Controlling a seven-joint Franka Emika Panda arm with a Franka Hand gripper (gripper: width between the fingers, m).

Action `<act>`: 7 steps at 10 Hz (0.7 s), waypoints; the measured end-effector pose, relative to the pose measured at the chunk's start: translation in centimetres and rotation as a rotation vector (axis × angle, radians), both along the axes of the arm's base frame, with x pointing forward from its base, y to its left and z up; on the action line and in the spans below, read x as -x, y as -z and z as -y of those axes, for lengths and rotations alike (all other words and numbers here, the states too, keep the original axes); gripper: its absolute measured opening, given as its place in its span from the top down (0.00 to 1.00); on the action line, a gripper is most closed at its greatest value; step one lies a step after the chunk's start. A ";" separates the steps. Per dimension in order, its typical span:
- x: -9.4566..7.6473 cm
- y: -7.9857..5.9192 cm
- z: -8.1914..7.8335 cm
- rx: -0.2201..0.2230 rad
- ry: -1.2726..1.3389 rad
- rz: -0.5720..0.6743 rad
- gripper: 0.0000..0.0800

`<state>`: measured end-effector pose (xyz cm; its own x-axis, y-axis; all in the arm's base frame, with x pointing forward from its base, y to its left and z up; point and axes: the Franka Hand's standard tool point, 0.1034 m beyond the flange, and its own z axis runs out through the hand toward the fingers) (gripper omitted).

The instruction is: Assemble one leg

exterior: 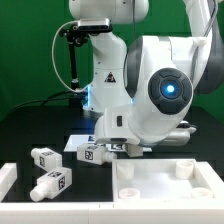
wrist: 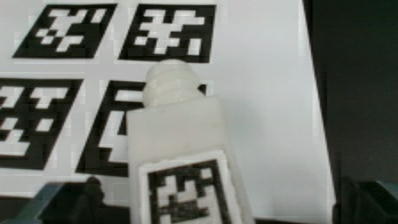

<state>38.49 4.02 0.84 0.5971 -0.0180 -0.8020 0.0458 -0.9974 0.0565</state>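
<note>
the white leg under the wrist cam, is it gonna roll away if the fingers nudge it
Probably not far: the leg looks flat-sided, with a tag on one face, so it should slide rather than roll. It looks rigid, so it shouldn't bend. Its narrower rounded tip may let it pivot if pushed off-centre.

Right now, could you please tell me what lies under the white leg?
The marker board lies under the leg, with its black tags showing around it. The leg hides part of one tag and the board directly beneath.
</note>
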 end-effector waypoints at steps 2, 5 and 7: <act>0.0 0.0 0.1 0.000 0.003 0.001 0.33; 0.0 0.0 0.2 0.000 0.004 0.001 0.65; -1.6 -2.7 -0.6 0.002 0.011 -0.048 0.65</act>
